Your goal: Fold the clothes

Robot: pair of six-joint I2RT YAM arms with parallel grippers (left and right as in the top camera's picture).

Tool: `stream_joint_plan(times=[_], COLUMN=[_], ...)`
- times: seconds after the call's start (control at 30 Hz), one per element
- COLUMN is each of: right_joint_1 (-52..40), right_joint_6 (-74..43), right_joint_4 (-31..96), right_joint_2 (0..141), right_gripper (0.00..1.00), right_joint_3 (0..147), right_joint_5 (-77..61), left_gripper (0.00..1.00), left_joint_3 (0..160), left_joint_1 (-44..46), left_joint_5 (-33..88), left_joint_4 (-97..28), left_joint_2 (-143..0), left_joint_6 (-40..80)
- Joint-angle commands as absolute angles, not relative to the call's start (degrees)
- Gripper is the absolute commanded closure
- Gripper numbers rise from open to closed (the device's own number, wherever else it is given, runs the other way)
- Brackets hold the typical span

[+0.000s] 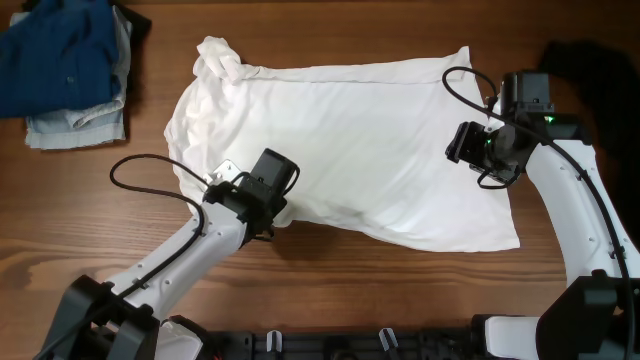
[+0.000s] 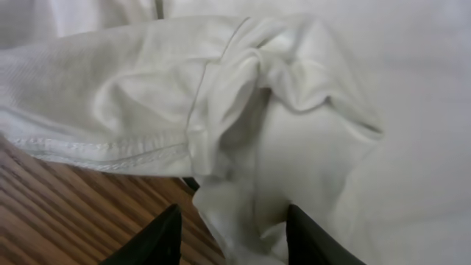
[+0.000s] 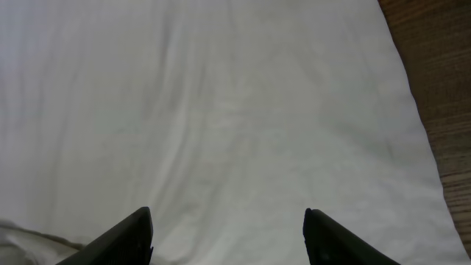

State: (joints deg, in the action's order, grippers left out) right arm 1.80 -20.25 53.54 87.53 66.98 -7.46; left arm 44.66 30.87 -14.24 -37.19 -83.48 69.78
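White shirt [image 1: 350, 140] spread mid-frame, not folded yet. Left claw [image 2: 232, 239] parted around the bunched sleeve [image 2: 221, 110], right claw [image 3: 228, 235] wide over cloth. Folded pile [image 1: 70, 70] upper left.

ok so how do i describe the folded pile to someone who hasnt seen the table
On the wooden table, look past the big white shirt spread across the middle to the far left corner. The pile sits there, a dark blue shirt on top of a pale blue piece. It is the only blue thing; the black heap lies at the far right.
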Motion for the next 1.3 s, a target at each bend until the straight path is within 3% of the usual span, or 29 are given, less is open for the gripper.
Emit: stream_joint_plan(times=[0.0, 0.3, 0.43, 0.5, 0.57, 0.67, 0.87, 1.27], right_joint_1=[1.7, 1.7, 1.7, 1.7, 1.7, 1.7, 1.7, 3.5], right_joint_6=[-19.5, -19.5, -19.5, -19.4, -19.0, -19.0, -19.5, -21.9], right_joint_4=[53.4, 53.4, 53.3, 53.4, 53.5, 53.6, 53.8, 67.8], right_joint_2=[87.2, 87.2, 87.2, 87.2, 87.2, 87.2, 87.2, 87.2], right_gripper=[0.34, 0.34, 0.34, 0.34, 0.34, 0.34, 0.35, 0.32], right_joint_3=[66.9, 66.9, 66.9, 66.9, 66.9, 66.9, 66.9, 66.9], right_joint_5=[-8.0, -7.9, -7.9, -7.7, -7.7, -7.5, -7.6, -8.8], left_gripper=[0.55, 0.58, 0.64, 0.75, 0.96, 0.96, 0.96, 0.96], left_joint_3=[43.2, 43.2, 43.2, 43.2, 43.2, 44.4, 59.3, 64.1], left_joint_1=[31.0, 31.0, 31.0, 31.0, 30.9, 29.7, 23.9, 21.8], left_joint_5=[-16.3, -17.9, -17.8, -17.8, -18.3, -18.6, -21.3, -14.9], left_joint_4=[-37.2, -34.3, -34.2, -34.2, -34.3, -36.7, -57.3, -58.5], left_joint_2=[-85.9, -88.8, -88.9, -88.9, -88.9, -87.6, -77.0, -71.4], left_joint_6=[71.0, 71.0, 71.0, 71.0, 70.5, 64.5, 53.2, 49.7])
